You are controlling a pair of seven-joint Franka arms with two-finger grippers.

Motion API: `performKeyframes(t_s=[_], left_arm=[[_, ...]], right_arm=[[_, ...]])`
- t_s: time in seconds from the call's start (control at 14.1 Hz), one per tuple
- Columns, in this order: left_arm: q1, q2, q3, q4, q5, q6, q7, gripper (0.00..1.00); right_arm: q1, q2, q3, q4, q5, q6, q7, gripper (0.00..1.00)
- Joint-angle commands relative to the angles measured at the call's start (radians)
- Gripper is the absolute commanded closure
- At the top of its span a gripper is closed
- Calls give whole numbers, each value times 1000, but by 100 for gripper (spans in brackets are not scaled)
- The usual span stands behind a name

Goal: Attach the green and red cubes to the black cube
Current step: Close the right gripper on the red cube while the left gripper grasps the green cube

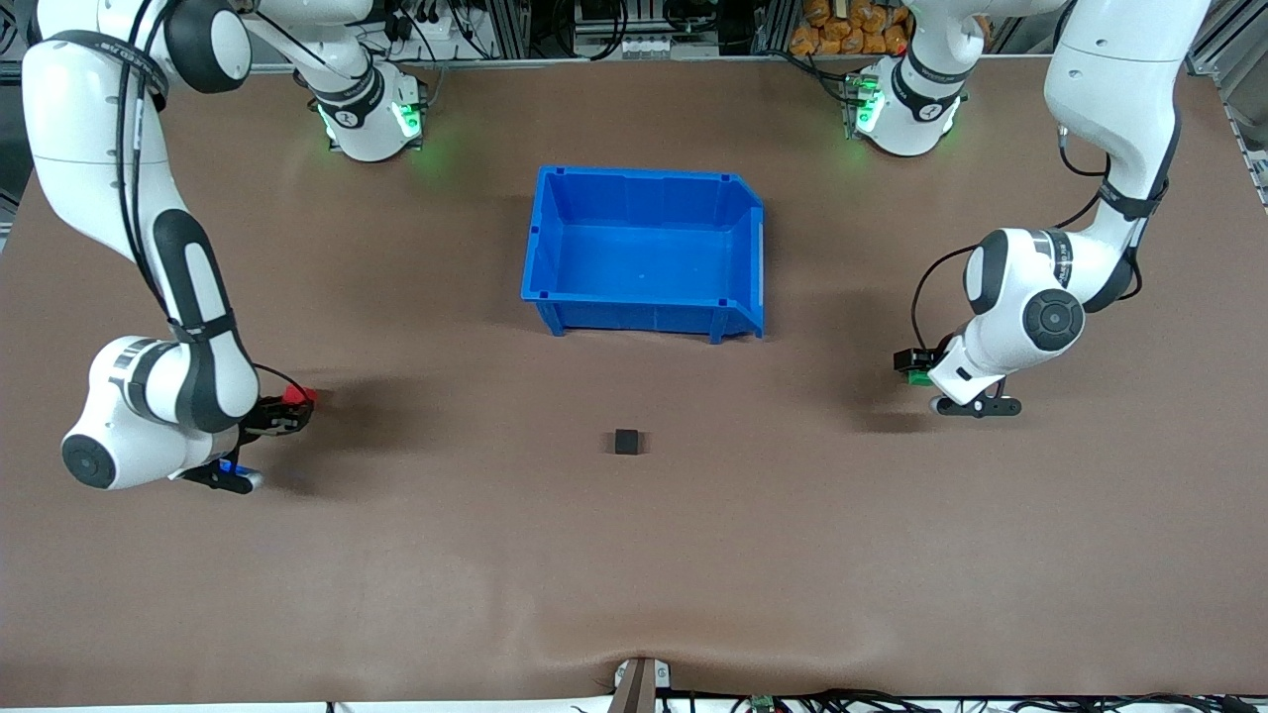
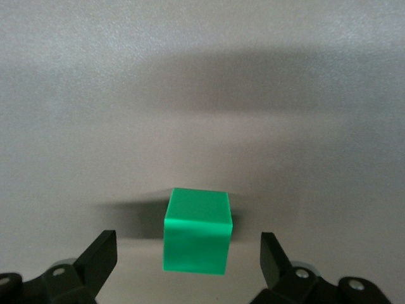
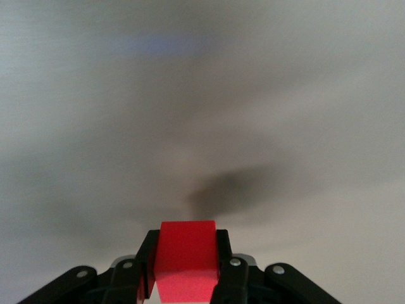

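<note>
The black cube (image 1: 626,442) lies on the table (image 1: 634,574), nearer the front camera than the bin (image 1: 646,253).

No text, label, brand, number or sign can be read on anything in these views.

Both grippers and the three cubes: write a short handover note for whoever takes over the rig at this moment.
Right gripper: shut on the red cube, at the right arm's end of the table.
Left gripper: open, fingers either side of the green cube, not touching it, at the left arm's end.
Black cube: alone on the table, nearer the front camera than the blue bin.
Done: red gripped.
Left: grip green, attach both to black.
</note>
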Motion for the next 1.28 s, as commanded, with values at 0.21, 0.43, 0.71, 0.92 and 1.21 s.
performKeyframes(t_s=[0.21,0.43,0.71,0.92,1.21], left_arm=[[-4,26,-1,-5,26,61,-12,0],[-5,34,-1,-1,26,72,-12,0],[-5,32,-1,-2,26,70,-23,83],[-5,31,-2,-1,26,63,-43,100],[-8,12,-11,30,24,59,-156,100]], right_arm=[[157,-3,10,64,319,-9,654,100],[245,2,12,60,481,131,903,100],[403,25,12,54,546,397,1219,100],[508,75,10,54,546,581,1377,100],[568,106,12,55,548,657,1421,100]])
